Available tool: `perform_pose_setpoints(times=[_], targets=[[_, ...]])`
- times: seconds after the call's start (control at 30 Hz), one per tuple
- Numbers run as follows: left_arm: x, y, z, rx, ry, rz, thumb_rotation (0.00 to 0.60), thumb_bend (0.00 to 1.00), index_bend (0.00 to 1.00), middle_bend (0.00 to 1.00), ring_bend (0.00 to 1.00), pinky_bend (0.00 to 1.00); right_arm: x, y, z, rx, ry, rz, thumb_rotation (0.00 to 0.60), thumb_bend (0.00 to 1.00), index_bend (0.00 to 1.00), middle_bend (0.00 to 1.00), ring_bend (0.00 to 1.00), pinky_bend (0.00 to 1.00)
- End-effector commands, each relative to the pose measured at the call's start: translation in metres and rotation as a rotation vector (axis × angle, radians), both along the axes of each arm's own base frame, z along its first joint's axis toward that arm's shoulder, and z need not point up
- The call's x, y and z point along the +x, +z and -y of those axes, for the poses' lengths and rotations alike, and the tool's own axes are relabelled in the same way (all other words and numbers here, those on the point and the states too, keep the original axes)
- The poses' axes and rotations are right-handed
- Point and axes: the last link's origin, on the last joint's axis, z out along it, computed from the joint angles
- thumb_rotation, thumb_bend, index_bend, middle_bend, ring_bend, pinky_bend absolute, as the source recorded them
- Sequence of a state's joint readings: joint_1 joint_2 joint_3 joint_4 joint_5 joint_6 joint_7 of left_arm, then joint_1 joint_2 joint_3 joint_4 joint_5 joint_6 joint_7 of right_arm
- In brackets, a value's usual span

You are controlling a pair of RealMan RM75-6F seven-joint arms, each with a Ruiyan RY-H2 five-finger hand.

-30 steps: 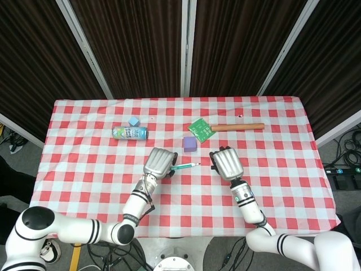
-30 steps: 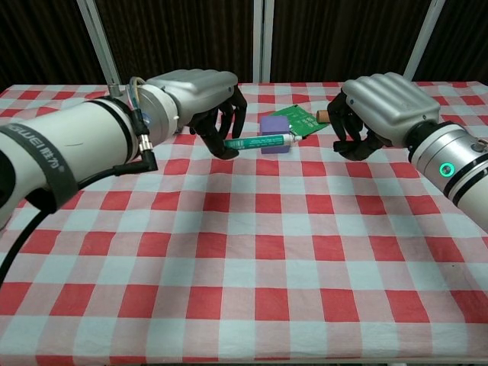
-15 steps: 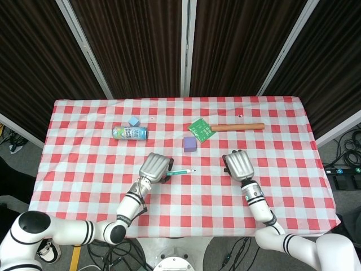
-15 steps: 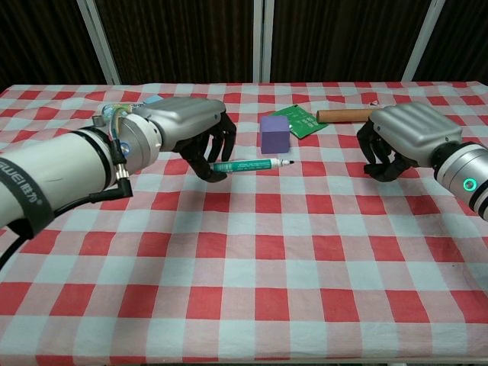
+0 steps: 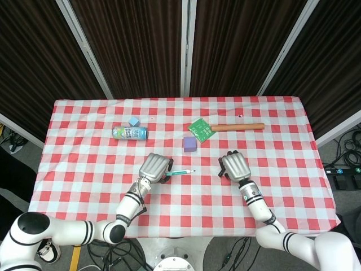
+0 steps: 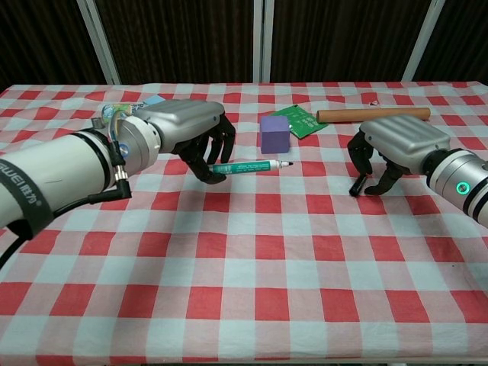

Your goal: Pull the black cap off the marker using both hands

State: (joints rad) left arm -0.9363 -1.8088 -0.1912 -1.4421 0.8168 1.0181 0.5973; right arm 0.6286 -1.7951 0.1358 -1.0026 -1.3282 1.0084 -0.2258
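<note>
Your left hand (image 6: 191, 130) grips the green marker (image 6: 252, 165) by its rear end, holding it level just above the checkered table (image 6: 252, 259), its bare tip pointing toward 3 o'clock. Your right hand (image 6: 393, 145) sits well apart at 3 o'clock of the marker, fingers curled down, with the black cap (image 6: 354, 186) at its fingertips against the cloth. At 12 o'clock of the marker stands 1 purple cube (image 6: 274, 133).
</note>
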Motion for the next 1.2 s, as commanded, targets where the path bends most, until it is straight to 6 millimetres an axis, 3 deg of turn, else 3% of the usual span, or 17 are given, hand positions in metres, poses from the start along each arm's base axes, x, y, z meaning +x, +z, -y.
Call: perform_pose_setpoints(times=[0.03,0.2,0.63,0.87,1.03,1.2], targets=[[0.0,-0.001,-0.001,-0.001,0.001,0.001,0.6,0.42,0.6,0.6,0.56,0.59,-0.001,0.004,0.0,-0.004,-0.003,0.0,0.6,0.03,0.63,0.58,0.36,0.39],[-0.004,-0.004,-0.002,-0.011,0.006,0.001,0.6,0.42,0.6,0.6,0.56,0.59,-0.003,0.019,0.001,-0.029,-0.011,0.026,0.6,0.02,0.6,0.57,0.34,0.37],[-0.012,-0.016,-0.012,-0.014,-0.033,-0.019,0.6,0.41,0.59,0.6,0.56,0.58,-0.016,0.103,-0.002,-0.224,-0.04,0.208,0.6,0.02,0.56,0.55,0.31,0.37],[-0.015,-0.015,-0.016,-0.016,-0.06,-0.015,0.6,0.27,0.52,0.54,0.51,0.56,-0.018,0.117,-0.011,-0.26,-0.03,0.229,0.6,0.01,0.56,0.55,0.3,0.36],[-0.019,-0.012,-0.02,-0.005,-0.061,-0.015,0.6,0.23,0.45,0.45,0.42,0.48,-0.02,0.119,-0.012,-0.264,-0.037,0.237,0.6,0.01,0.56,0.54,0.3,0.36],[-0.025,-0.006,-0.022,0.019,-0.041,-0.014,0.6,0.22,0.43,0.44,0.41,0.47,-0.023,0.12,-0.014,-0.267,-0.039,0.241,0.6,0.01,0.56,0.54,0.29,0.36]])
